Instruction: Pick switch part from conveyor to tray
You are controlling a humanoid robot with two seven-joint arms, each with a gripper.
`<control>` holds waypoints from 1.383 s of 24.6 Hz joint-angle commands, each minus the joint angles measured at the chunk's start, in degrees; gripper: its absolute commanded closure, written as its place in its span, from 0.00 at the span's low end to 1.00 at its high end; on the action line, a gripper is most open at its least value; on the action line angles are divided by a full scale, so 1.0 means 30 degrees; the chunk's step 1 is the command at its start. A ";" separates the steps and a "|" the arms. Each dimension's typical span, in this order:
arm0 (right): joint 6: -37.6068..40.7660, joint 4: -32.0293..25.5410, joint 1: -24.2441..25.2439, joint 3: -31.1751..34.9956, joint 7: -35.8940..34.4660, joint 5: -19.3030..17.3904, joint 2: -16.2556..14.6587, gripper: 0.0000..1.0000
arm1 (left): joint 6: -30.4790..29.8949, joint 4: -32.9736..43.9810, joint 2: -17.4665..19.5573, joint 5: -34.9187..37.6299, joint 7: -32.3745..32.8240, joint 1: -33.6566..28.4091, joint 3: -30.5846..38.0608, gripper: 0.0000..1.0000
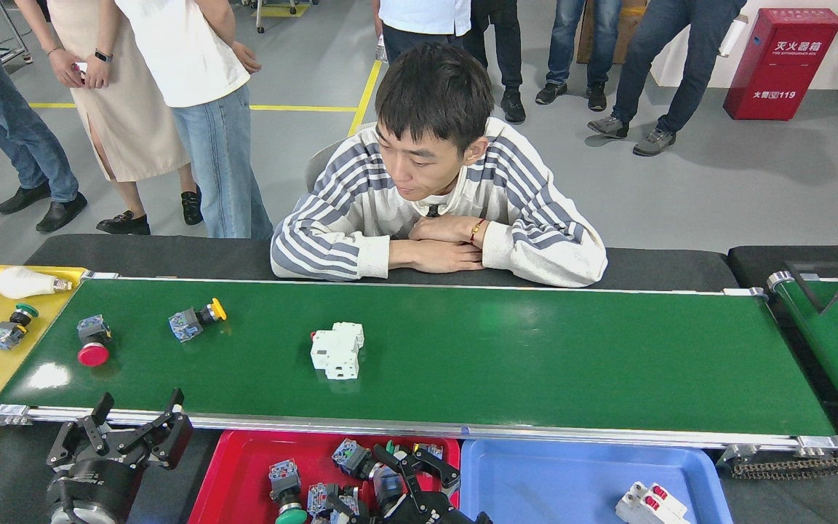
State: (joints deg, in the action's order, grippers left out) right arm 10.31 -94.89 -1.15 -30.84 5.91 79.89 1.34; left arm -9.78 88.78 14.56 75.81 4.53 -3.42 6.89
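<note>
Right gripper [408,477] over red tray [237,473], seemingly having just released a switch part [388,482].

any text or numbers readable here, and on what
"灭火器箱" in white on the red fire extinguisher box.
"火警 119" lower on the same box; the small English line between them is too blurred to read.
The switch parts carry no legible print.

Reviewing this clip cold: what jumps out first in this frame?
A person in a striped sweater leans on folded arms at the far edge of the wide green conveyor, watching. On the belt lie a white breaker mid-belt and two push-button switches toward the left. At the near edge, the right gripper hangs over the red tray of switch parts.
</note>
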 commanded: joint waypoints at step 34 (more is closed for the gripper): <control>0.1516 0.1309 0.2608 1.4001 -0.1999 -0.2256 -0.1121 0.00 | 0.1738 -0.6565 -0.2773 0.3734 0.0482 0.5916 0.0632 0.01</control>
State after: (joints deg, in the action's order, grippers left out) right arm 14.04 -90.46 7.40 11.04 0.24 73.31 -1.43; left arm -5.35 69.83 5.53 86.83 6.17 12.60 8.13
